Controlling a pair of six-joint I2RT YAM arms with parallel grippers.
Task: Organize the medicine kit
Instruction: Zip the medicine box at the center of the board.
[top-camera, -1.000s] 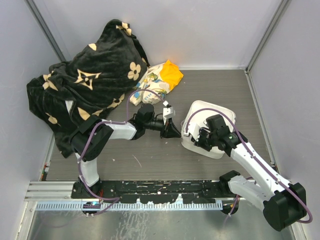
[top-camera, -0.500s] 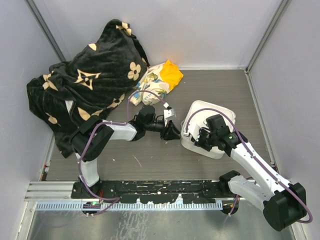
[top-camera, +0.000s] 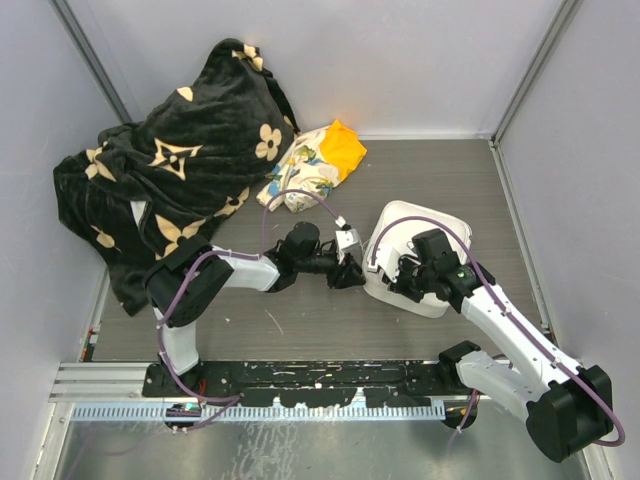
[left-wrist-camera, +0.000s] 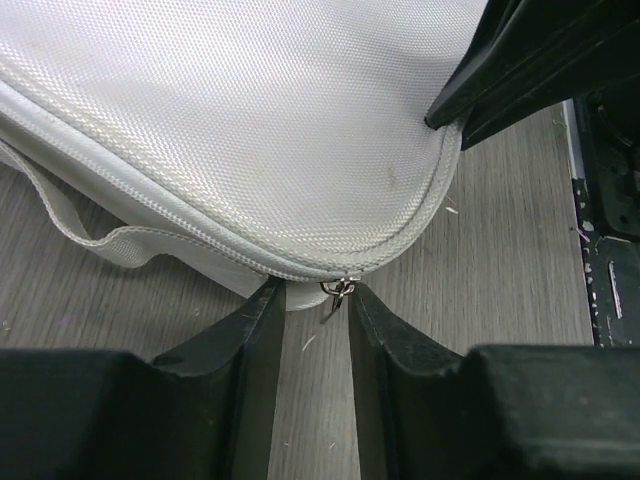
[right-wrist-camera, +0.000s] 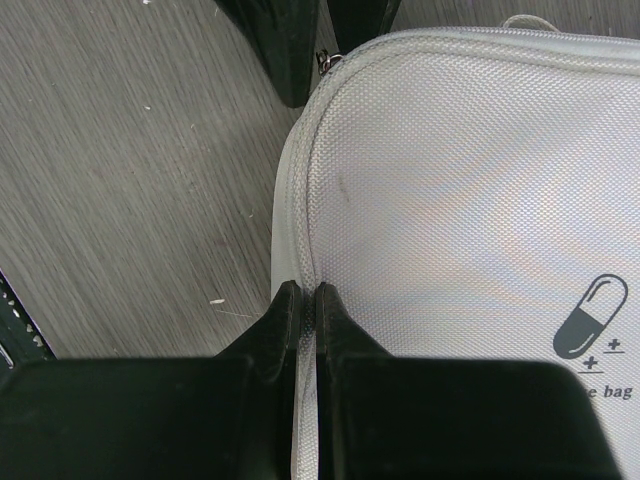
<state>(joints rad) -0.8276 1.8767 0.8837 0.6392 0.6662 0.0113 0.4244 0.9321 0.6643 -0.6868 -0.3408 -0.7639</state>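
The medicine kit (top-camera: 425, 232), a pale grey woven zip case with a pill logo (right-wrist-camera: 590, 318), lies right of the table's middle. My left gripper (top-camera: 350, 270) is at its left corner, jaws open. In the left wrist view the small metal zipper pull (left-wrist-camera: 338, 292) hangs between the fingertips, close to the right finger (left-wrist-camera: 375, 330). The kit's lid (left-wrist-camera: 250, 120) fills the upper view, and a strap loop (left-wrist-camera: 70, 225) trails off to the left. My right gripper (right-wrist-camera: 300, 295) is shut on the kit's raised edge seam, with the kit (right-wrist-camera: 450, 180) to its right.
A black blanket with beige flower patterns (top-camera: 170, 160) is heaped at the back left. A floral-and-orange cloth bundle (top-camera: 315, 165) lies behind the left arm. Grey walls enclose the table on three sides. A metal rail (top-camera: 300, 380) runs along the near edge.
The left gripper has opened and shifted slightly right and nearer, up to the kit's corner. The right arm and the kit have stayed put.
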